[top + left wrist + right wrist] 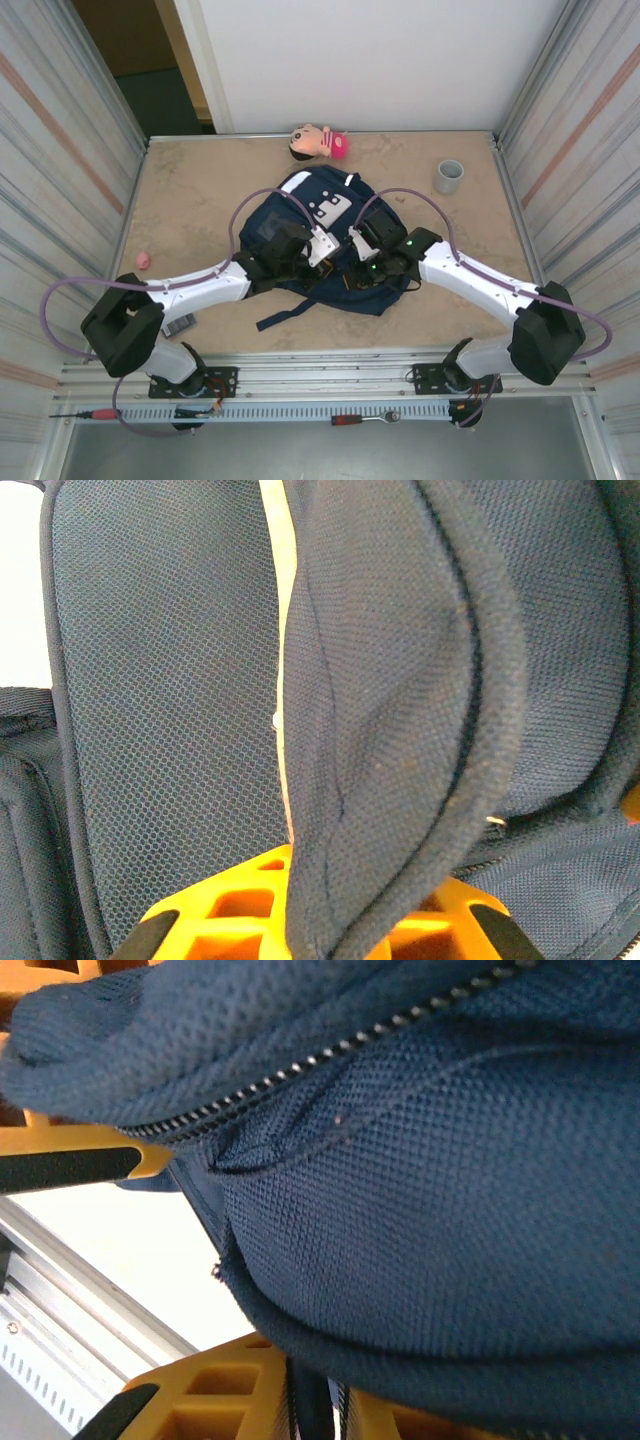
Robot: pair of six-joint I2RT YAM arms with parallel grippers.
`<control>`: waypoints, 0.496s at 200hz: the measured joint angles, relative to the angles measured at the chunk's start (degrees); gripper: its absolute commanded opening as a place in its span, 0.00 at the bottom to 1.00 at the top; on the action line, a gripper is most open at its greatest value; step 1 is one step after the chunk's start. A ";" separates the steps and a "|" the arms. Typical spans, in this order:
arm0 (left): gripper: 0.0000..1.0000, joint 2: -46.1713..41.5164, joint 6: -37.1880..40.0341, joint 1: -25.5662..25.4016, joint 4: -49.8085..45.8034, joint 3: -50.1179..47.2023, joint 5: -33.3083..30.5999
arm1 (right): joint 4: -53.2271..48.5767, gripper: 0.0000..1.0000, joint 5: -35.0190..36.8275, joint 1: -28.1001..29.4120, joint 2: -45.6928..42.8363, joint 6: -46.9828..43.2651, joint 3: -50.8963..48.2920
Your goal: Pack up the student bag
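Centrally, student bag [300, 195] fabric lies between left fingers [230, 910], right fingers [215, 1390].

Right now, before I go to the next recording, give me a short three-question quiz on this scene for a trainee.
1. True or false: the grey cylindrical cup stands on the navy-blue fabric backpack.
2. What lies beyond the backpack, by the far edge of the table? A) doll head with a pink cap B) yellow banana C) glass bottle
3. Fill in: the left pincer is shut on a fold of the backpack's ____.
Key: 1 false; 2 A; 3 fabric.
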 measured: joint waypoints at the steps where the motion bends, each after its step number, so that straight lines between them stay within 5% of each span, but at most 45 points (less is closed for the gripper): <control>1: 0.00 0.00 0.00 0.00 0.00 -0.02 0.00 | 0.02 0.19 0.02 0.00 0.04 0.00 0.00; 19: 0.00 -0.15 -0.02 0.00 0.39 -0.35 0.02 | 0.04 0.15 0.04 0.33 0.13 -0.04 0.00; 38: 0.00 -0.35 -0.04 0.00 0.68 -0.59 0.02 | 0.35 0.00 0.02 0.37 0.13 -0.33 0.02; 57: 0.02 -0.44 -0.15 0.00 0.76 -0.61 -0.11 | 0.44 0.00 0.46 0.48 0.13 -0.02 0.09; 99: 0.57 -2.23 -4.22 0.11 0.13 -1.42 -3.82 | -0.39 0.00 0.94 0.24 -3.74 0.79 -0.46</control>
